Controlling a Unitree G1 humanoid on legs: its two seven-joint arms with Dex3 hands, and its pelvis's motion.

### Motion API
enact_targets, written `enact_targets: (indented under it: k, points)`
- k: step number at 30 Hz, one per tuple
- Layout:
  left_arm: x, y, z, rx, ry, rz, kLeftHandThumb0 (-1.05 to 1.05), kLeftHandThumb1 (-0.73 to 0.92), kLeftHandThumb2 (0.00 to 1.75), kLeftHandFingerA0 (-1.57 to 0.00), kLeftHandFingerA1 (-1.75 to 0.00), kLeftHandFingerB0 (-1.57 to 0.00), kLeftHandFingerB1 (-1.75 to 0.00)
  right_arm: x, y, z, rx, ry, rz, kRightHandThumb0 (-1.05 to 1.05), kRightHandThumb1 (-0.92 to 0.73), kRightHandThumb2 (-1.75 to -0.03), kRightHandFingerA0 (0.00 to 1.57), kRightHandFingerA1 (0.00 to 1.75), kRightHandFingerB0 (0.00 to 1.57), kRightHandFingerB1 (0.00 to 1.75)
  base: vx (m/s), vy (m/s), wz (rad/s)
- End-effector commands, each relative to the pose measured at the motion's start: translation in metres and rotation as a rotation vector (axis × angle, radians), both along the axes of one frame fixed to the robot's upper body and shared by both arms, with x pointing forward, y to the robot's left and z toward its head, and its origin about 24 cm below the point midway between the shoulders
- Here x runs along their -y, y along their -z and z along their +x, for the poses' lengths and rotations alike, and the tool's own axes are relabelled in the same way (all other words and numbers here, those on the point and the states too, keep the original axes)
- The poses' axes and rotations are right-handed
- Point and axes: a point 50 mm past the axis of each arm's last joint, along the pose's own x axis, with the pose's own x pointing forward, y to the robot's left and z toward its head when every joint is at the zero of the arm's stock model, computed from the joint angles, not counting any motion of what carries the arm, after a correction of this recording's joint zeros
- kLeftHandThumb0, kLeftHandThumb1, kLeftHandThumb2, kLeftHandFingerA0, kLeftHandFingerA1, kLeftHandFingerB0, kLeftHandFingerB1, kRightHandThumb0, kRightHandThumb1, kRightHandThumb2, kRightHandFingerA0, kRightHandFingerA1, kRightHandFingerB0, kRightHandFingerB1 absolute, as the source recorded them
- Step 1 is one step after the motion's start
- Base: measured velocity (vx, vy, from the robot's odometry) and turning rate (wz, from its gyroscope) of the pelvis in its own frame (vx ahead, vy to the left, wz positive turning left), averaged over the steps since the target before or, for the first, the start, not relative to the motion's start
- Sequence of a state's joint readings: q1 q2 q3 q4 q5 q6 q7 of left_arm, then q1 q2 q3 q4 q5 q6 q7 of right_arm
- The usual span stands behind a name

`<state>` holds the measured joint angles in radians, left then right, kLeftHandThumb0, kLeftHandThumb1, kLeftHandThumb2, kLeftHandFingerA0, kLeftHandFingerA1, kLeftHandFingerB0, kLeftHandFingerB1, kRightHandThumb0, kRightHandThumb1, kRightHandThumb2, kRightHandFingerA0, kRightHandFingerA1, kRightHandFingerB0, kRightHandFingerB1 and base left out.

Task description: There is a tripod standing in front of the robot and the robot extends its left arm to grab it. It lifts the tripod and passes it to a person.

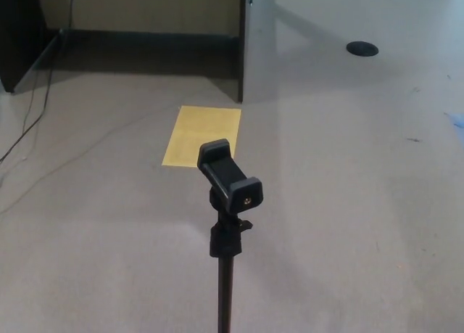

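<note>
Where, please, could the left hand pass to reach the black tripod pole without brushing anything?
Bare grey carpet lies open left of the black tripod pole, between it and the thin cable at the far left. The right side is equally bare. Only the black phone clamp on top, before the yellow paper sheet, crowds things.

So colour-wise it's pretty muted. The tripod (pixel 225 275) is black all over, pole and knobs included, and the phone clamp (pixel 229 177) on top is the same matte black with a small brassy-looking screw hole on its face. The carpet (pixel 109 260) is a plain greyish beige, no pattern, just a few darker specks. A mustard-yellow sheet (pixel 199 133) lies on it, solid colour. The wall (pixel 145 6) at the back is tan with a dark baseboard, the panel (pixel 326 21) is nearly black, and there's a black round disc (pixel 362 48). Black cable (pixel 32 122) on the left, a bit of blue (pixel 457 122) at the right edge.
</note>
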<state>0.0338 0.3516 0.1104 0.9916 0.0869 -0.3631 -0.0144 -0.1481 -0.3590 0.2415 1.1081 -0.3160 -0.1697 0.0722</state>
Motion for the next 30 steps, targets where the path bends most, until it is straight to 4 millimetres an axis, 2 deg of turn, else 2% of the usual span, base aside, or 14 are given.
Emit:
enact_targets:
  k: [1,3,5,6,7,10,11,12,20,21,22,23,29,30]
  points:
    - [-0.001,-0.012,0.007,0.113,0.048,-0.086,-0.5,0.37,0.64,-0.37,-0.45,-0.25,-0.37,0.004,-0.002,-0.002,0.003,-0.044,-0.005,-0.41,-0.7,-0.62,0.63,0.41,0.42,0.34,0.0,0.0,0.0]
    - [0.009,-0.022,0.022,0.171,0.125,-0.123,-0.53,0.36,0.64,-0.26,-0.4,-0.17,-0.34,0.003,-0.001,-0.002,0.005,-0.044,0.003,-0.41,-0.7,-0.62,0.62,0.4,0.41,0.34,0.0,0.0,0.0]
    - [0.024,-0.036,0.042,0.239,0.209,-0.181,-0.54,0.36,0.64,-0.25,-0.4,-0.17,-0.35,0.003,-0.002,-0.001,0.01,-0.044,0.006,-0.41,-0.7,-0.62,0.62,0.4,0.41,0.34,0.0,0.0,0.0]
    - [0.033,-0.046,0.053,0.287,0.268,-0.191,-0.25,0.22,0.82,-0.09,-0.51,-0.08,-0.5,0.003,-0.002,0.0,0.016,-0.036,0.011,-0.41,-0.7,-0.61,0.62,0.4,0.41,0.34,0.0,0.0,0.0]
    - [0.04,-0.057,0.063,0.329,0.312,-0.19,-0.27,0.21,0.82,-0.08,-0.51,-0.07,-0.5,0.001,-0.003,0.001,0.023,-0.037,0.014,-0.47,-0.59,-0.85,0.52,0.53,0.35,0.46,0.0,0.0,0.0]
    - [0.061,-0.084,0.09,0.406,0.409,-0.177,-0.3,0.16,0.81,-0.08,-0.51,-0.06,-0.49,-0.001,-0.002,0.003,0.03,-0.027,0.025,-0.46,-0.59,-0.85,0.53,0.53,0.35,0.46,0.0,0.0,0.0]
    - [0.064,-0.088,0.094,0.418,0.42,-0.182,-0.3,0.16,0.81,-0.08,-0.51,-0.06,-0.49,-0.001,-0.002,0.003,0.033,-0.027,0.026,-0.46,-0.59,-0.85,0.53,0.53,0.35,0.46,0.0,0.0,0.0]
    - [0.071,-0.095,0.1,0.434,0.443,-0.195,-0.65,0.38,0.69,-0.2,-0.41,-0.12,-0.34,-0.001,-0.002,0.003,0.033,-0.027,0.021,-0.4,-0.7,-0.62,0.62,0.41,0.41,0.34,0.0,0.0,0.0]
    - [0.124,-0.135,0.138,0.522,0.599,-0.251,-0.6,0.38,0.67,-0.2,-0.42,-0.11,-0.34,-0.001,-0.005,0.007,0.049,-0.049,0.024,-0.4,-0.71,-0.62,0.62,0.4,0.41,0.34,0.0,0.0,0.0]
    - [0.132,-0.138,0.142,0.542,0.623,-0.236,-0.29,0.19,0.81,-0.09,-0.51,-0.06,-0.49,-0.001,-0.005,0.006,0.048,-0.05,0.024,-0.4,-0.71,-0.62,0.63,0.41,0.4,0.34,0.0,0.0,0.0]
    - [0.137,-0.14,0.145,0.543,0.636,-0.241,-0.29,0.19,0.81,-0.09,-0.51,-0.06,-0.49,0.0,-0.005,0.005,0.048,-0.052,0.025,-0.4,-0.71,-0.62,0.63,0.41,0.4,0.34,0.0,0.0,0.0]
    - [0.14,-0.142,0.147,0.541,0.645,-0.236,-0.63,0.38,0.69,-0.22,-0.42,-0.12,-0.34,-0.001,-0.005,0.005,0.049,-0.054,0.025,-0.41,-0.7,-0.62,0.64,0.41,0.41,0.34,0.0,0.0,0.0]
    - [0.162,-0.157,0.164,0.549,0.727,-0.247,-0.64,0.41,0.7,-0.19,-0.43,-0.08,-0.34,-0.004,-0.007,0.011,0.068,-0.069,0.025,-0.4,-0.7,-0.62,0.64,0.41,0.41,0.34,0.0,0.0,0.0]
    - [0.172,-0.159,0.165,0.538,0.739,-0.31,-0.32,0.24,0.84,-0.02,-0.49,0.0,-0.48,-0.005,-0.007,0.009,0.068,-0.074,0.027,-0.41,-0.71,-0.62,0.63,0.41,0.41,0.34,0.0,0.0,0.0]
